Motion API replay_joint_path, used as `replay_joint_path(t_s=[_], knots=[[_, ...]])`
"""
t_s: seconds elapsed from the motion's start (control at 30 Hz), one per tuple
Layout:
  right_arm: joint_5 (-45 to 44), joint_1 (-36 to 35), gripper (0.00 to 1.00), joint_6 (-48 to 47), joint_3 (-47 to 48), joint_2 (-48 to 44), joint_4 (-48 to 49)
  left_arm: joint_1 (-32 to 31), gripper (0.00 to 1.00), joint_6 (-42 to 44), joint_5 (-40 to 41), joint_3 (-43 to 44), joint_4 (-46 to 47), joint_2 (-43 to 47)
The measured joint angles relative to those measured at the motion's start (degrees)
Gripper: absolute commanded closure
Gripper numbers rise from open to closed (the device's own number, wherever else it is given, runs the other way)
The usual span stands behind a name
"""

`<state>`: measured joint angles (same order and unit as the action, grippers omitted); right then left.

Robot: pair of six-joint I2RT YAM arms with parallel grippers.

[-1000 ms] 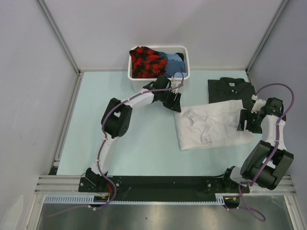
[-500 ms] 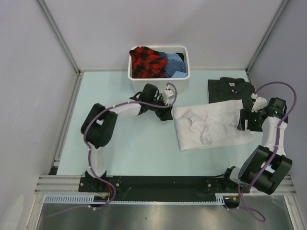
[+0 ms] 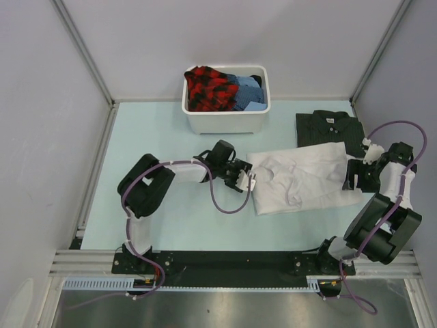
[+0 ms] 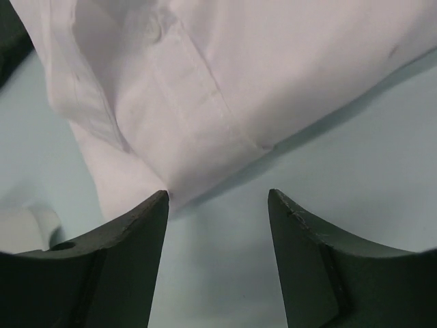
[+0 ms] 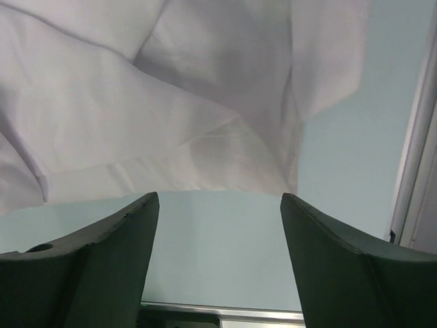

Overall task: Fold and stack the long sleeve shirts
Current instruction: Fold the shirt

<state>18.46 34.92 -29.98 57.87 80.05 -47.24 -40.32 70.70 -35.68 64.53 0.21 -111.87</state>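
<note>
A white long sleeve shirt [image 3: 300,179] lies partly folded on the pale green table, right of centre. It fills the top of the left wrist view [image 4: 225,82] and of the right wrist view [image 5: 171,102]. A dark striped shirt [image 3: 329,128] lies folded behind it at the right. My left gripper [image 3: 248,182] is open and empty at the white shirt's left edge, low over the table. My right gripper [image 3: 355,178] is open and empty at the shirt's right edge.
A white plastic tub [image 3: 227,116] at the back holds a red-black checked cloth [image 3: 208,87] and a blue cloth [image 3: 247,92]. Metal frame rails [image 3: 95,164] bound the table left and right. The right rail [image 5: 416,157] is close to my right gripper.
My left arm has swung from near the tub down to the white shirt's left edge. My right gripper has barely moved, still at the shirt's right edge.
</note>
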Motion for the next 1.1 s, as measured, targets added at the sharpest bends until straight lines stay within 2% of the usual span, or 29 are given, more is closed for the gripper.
replay_joint_path(t_s=[0.07, 0.17, 0.2, 0.23, 0.27, 0.37, 0.47, 0.57, 0.73, 0.83, 0.87, 0.93, 1.0, 1.1], knots=[[0.02, 1.14, 0.23, -0.52, 0.68, 0.0, -0.35, -1.44, 0.36, 3.3, 1.09, 0.68, 1.73, -0.94], [0.09, 2.49, 0.23, -1.11, 1.11, -0.02, -0.68, -3.13, 0.51, 7.23, 2.4, 1.75, 4.9, -2.95], [0.07, 2.75, 0.23, -1.27, 1.11, -0.02, -0.85, -3.43, 0.63, 8.0, 2.78, 2.03, 5.86, -3.65], [0.07, 3.13, 0.23, -1.6, 1.11, -0.02, -1.09, -3.72, 0.69, 9.16, 3.1, 2.32, 6.84, -4.44], [0.07, 3.32, 0.23, -1.7, 1.11, -0.02, -1.22, -3.93, 0.81, 10.21, 3.69, 2.38, 7.76, -5.05], [0.09, 3.61, 0.23, -1.86, 1.2, -0.02, -1.64, -4.15, 1.0, 12.85, 5.53, 2.4, 7.98, -6.08], [0.79, 3.63, 0.24, -1.86, 1.81, -0.02, -2.19, -4.2, 1.0, 14.29, 7.32, 1.79, 6.32, -5.29], [1.75, 3.5, 0.24, -1.7, 2.4, 0.04, -2.29, -4.2, 1.0, 14.38, 8.81, -0.94, 0.22, -1.03], [2.67, 0.55, 0.26, -1.25, 2.78, 0.76, -2.71, -5.14, 1.0, 11.72, 11.08, -10.78, -14.95, 12.81], [3.21, -3.17, 0.28, -0.7, 2.78, 1.88, -2.89, -8.55, 0.63, 8.48, 10.88, -14.8, -26.77, 20.7], [3.26, -4.31, 0.29, -0.5, 2.78, 2.32, -2.86, -10.43, 0.47, 7.04, 10.27, -15.28, -30.49, 22.45], [3.58, -7.37, 0.31, -0.02, 2.78, 4.04, -2.86, -13.77, 0.4, 3.02, 7.98, -15.43, -36.79, 24.83], [4.11, -9.88, 0.31, 0.44, 2.78, 6.21, -2.91, -14.56, 0.35, -0.68, 5.35, -15.41, -40.26, 26.01], [5.16, -12.76, 0.31, 1.16, 2.78, 9.88, -2.99, -9.99, 0.34, -6.97, 0.92, -14.25, -44.3, 26.67]])
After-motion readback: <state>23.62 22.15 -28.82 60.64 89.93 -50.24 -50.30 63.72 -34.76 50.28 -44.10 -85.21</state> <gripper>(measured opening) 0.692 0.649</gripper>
